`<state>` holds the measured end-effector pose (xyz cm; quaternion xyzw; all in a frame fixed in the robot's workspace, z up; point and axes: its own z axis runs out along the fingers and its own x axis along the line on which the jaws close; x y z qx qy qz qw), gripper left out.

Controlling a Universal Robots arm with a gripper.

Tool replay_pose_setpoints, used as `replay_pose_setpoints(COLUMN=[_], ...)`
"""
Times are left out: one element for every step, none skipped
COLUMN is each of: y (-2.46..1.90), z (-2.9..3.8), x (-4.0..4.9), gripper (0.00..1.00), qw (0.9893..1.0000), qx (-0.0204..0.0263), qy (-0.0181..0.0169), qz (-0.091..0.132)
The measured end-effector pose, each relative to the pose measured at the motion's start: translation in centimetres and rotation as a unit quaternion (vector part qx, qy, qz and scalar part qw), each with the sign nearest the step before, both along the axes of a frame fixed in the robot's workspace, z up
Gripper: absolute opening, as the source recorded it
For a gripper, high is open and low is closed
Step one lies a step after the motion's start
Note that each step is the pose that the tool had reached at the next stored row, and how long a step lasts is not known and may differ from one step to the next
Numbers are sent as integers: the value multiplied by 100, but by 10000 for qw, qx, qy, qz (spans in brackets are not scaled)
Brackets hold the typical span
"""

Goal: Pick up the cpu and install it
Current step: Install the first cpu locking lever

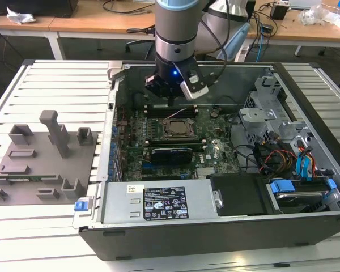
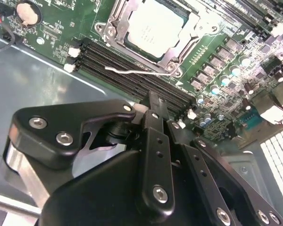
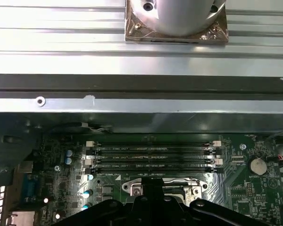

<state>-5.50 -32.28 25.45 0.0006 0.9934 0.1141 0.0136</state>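
Starting at the gripper (image 2: 154, 97), you see one narrow dark tip in the exterior view and in both wrist views. Its two sides seem pressed together and nothing sits between them, so I judge it closed and without load. It hangs inside the open computer case (image 1: 226, 241), above the memory slots (image 2: 122, 66). These slots run in long parallel lines between the rear wall of the case and the socket (image 2: 175, 55).

The cpu (image 2: 153, 27) is not at the tool. It lies flat in the socket, silver top upward, with the metal frame around it on all sides. From the gripper tip it lies just past the memory slots, and in the exterior view this is toward the near side of the case. The chip is square, so it has no long axis for you to follow; its edges run parallel with the slots. A thin wire lever (image 2: 137, 71) stands raised from the frame's corner, out over the slots. It is not latched.

Further out, the case holds the green motherboard (image 1: 215, 133). Outside the case, on the exterior view's left, the grey tray (image 1: 51, 170) carries grey blocks (image 1: 58, 133), well apart from the arm.
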Motion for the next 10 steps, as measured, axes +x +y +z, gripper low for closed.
replay_pose_setpoints(y=[0, 0, -1, -1, -1, 0, 0, 1, 0, 0], z=[-29, -68, -82, -90, -102, -116, -122, -130, -141, -149], x=[0, 1, 9, 18, 36, 47, 48, 50, 55, 61], gripper=[11, 11, 11, 11, 11, 11, 11, 11, 11, 11], qw=[10000, 10000, 10000, 10000, 10000, 10000, 10000, 10000, 10000, 10000], qx=[0, 0, 0, -1, -1, 0, -1, 0, 0, 0], qy=[0, -1, -1, 0, -1, 0, 0, -1, -1, -1], qz=[0, 0, 1, 1, 1, 0, -1, 0, 0, 0])
